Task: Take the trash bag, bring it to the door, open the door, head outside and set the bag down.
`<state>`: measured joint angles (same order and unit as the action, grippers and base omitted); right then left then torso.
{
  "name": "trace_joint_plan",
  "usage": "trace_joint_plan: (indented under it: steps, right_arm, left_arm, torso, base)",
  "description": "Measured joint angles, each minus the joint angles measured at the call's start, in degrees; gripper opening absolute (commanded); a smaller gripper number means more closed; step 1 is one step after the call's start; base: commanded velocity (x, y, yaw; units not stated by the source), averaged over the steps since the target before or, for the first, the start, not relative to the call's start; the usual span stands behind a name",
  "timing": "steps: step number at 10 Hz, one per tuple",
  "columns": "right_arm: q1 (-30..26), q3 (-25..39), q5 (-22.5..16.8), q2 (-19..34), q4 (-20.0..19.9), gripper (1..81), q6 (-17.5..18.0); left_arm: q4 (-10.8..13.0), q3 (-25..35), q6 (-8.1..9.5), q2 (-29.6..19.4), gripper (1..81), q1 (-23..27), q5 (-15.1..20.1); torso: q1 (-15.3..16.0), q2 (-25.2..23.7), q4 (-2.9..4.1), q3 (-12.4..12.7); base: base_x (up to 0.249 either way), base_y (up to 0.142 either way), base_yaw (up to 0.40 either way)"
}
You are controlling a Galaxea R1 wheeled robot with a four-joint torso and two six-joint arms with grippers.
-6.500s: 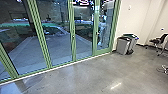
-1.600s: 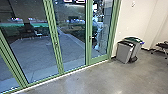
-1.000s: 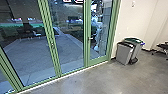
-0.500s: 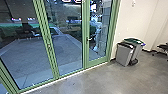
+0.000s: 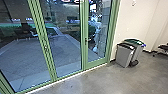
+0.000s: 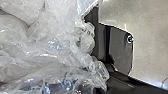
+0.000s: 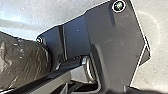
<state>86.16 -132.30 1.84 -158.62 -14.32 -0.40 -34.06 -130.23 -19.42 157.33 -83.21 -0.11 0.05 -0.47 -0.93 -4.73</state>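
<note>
Trash bag (image 6: 50,45) is right at our left wrist, large in that wrist view; clear, thin, glossy plastic, crumpled into many folds, with a bunched twist lying against the dark plate (image 6: 120,47); in the right wrist view a bulge of brownish-grey plastic (image 7: 22,62), shiny and creased, sits next to the other plate (image 7: 115,37); we can't tell if that is the same bag.

Grip: we can't tell for left or right whether it is wide, narrow or closed on plastic.

Edges: glass door (image 5: 96,37) reads shut in its green frame (image 5: 84,50); handle (image 5: 86,41) on the side nearer the neighbouring glass panel (image 5: 62,47); pale strip (image 5: 67,78) runs along the foot of the frames; a person (image 5: 96,33) is behind the door glass, pale and blurred; paving (image 5: 22,57) outside.

Room: open concrete floor (image 5: 107,80) on our side of the glass; grey bin with dark lid (image 5: 124,56) stands near the door's right end, close to the wall (image 5: 136,22); green-lidded bin (image 5: 137,48) just behind it; chair (image 5: 163,47) well apart, farther right.
</note>
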Motion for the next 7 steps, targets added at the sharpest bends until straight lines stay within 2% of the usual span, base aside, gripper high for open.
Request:
trace_joint_plan:
  steps: [5, 7]
  right_arm:
    - [0.00, -0.06, 0.00, -0.28, 0.02, 81.1, 0.00]
    - [0.00, -0.06, 0.02, -0.26, 0.02, 81.1, 0.02]
  left_arm:
    - [0.00, 0.00, 0.00, 0.00, 1.0, 0.02, 0.00]
    - [0.00, 0.00, 0.00, 0.00, 1.0, 0.02, 0.00]
  torso:
    - [0.00, 0.00, 0.00, 0.00]
    - [0.00, 0.00, 0.00, 0.00]
  base:
    - [0.144, -0.065, 0.000]
    - [0.143, 0.000, 0.000]
